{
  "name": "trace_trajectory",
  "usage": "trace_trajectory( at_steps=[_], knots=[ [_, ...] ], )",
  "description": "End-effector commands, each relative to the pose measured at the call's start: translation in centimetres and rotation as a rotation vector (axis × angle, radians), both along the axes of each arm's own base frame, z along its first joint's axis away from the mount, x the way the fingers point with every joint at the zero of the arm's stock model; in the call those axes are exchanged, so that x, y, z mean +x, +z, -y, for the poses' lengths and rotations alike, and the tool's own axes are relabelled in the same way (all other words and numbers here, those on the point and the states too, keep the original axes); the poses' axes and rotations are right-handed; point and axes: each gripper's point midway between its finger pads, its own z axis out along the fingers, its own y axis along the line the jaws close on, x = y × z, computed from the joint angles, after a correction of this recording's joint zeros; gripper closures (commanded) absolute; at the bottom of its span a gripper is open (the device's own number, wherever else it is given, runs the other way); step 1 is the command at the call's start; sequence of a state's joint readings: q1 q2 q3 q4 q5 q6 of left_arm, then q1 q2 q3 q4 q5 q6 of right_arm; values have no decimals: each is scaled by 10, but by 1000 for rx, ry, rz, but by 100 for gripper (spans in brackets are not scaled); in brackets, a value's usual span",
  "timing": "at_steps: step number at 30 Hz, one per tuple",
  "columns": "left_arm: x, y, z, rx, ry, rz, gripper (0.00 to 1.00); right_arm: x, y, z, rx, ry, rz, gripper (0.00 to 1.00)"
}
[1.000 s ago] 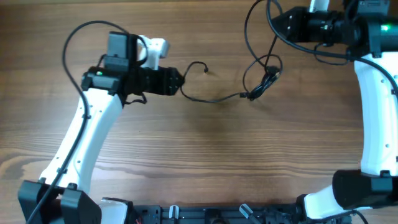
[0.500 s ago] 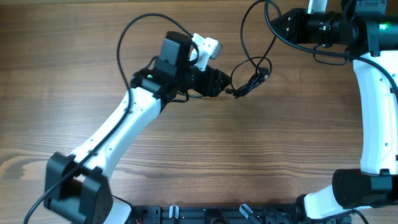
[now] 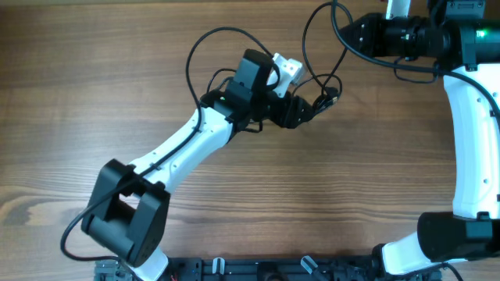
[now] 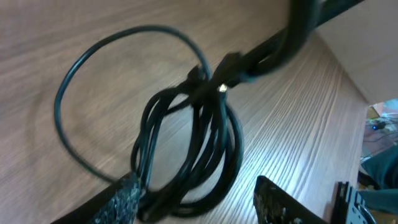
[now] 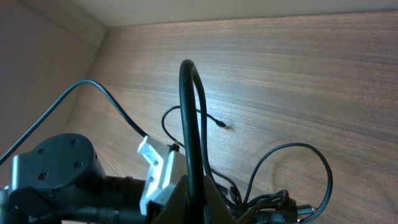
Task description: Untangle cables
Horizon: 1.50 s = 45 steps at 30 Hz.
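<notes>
1. Overhead view.
   - The cables [image 3: 322, 97] are bunched into a knot [image 3: 316, 103] hanging above the table [image 3: 234, 218].
   - The left gripper [image 3: 305, 109] touches the knot on its left side.
   - The right gripper [image 3: 349, 31] sits beyond the knot and to its right, well apart from it. One cord [image 3: 306, 39] arches from the knot up toward it.
   - From this view I cannot tell how either pair of jaws stands.

2. Left wrist view.
   - The left gripper [image 4: 198, 193] has its jaws spread, one finger on each side of the knot [image 4: 199, 143]. The lower coils lie between them.
   - The textured pad [image 4: 124, 199] touches an outer strand.
   - A plug [image 4: 222, 87] sits at the top of the knot, where the strands cross. A wide loop [image 4: 68, 106] spreads from the knot's left side.
   - My judgement is that closing here would clamp every coil at once and tighten the knot. I would shift so that only the outer strand beside the pad lies between the fingers, then close.

3. Right wrist view.
   - The right gripper [image 5: 194, 199] has its jaws pinching the cord [image 5: 189, 124], which stands up from them in a narrow arch.
   - The knot [image 5: 273, 202] lies low and to the right of that arch. The left arm [image 5: 56, 168] is just beside the knot, on its left.
   - I would treat this pinch as the anchor and draw the left strand slowly away from the knot, low over the table.
   - The risk I see is the plug catching in a coil. If the whole knot lifts or drags as one, I would stop and choose another strand.
</notes>
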<state>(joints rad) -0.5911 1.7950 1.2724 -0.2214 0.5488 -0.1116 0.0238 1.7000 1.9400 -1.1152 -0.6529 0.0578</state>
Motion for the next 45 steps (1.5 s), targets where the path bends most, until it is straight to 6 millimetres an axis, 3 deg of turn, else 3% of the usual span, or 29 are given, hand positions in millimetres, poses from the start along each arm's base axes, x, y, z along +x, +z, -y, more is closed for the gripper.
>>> trace_trajectory(
  at_steps=[1, 20, 25, 28, 32, 36, 40, 45],
  knots=[
    [-11, 0, 20, -21, -54, 7, 39, -1, 8, -4, 11, 26, 26, 96],
    [-27, -12, 33, -9, -94, -28, 49, -2, 7, -4, 4, 35, 31, 96],
    [-31, -29, 40, 27, -96, -38, 51, -2, 7, -4, 4, 35, 31, 96],
    [-22, -45, 44, 66, -42, -16, 54, -2, 6, -4, 4, 35, 27, 96],
    [6, -49, 42, 71, 131, 6, 63, -3, 6, -4, 3, 37, 25, 96],
    [22, -42, 39, 47, 232, 18, 96, -3, 6, -4, 3, 37, 22, 96],
    [15, -52, 34, 86, 230, -18, 96, -7, 2, -4, -1, 35, -2, 96],
    [-4, -78, 14, 204, 230, -124, 96, -13, -10, -4, -2, 35, -57, 96]
  ],
)
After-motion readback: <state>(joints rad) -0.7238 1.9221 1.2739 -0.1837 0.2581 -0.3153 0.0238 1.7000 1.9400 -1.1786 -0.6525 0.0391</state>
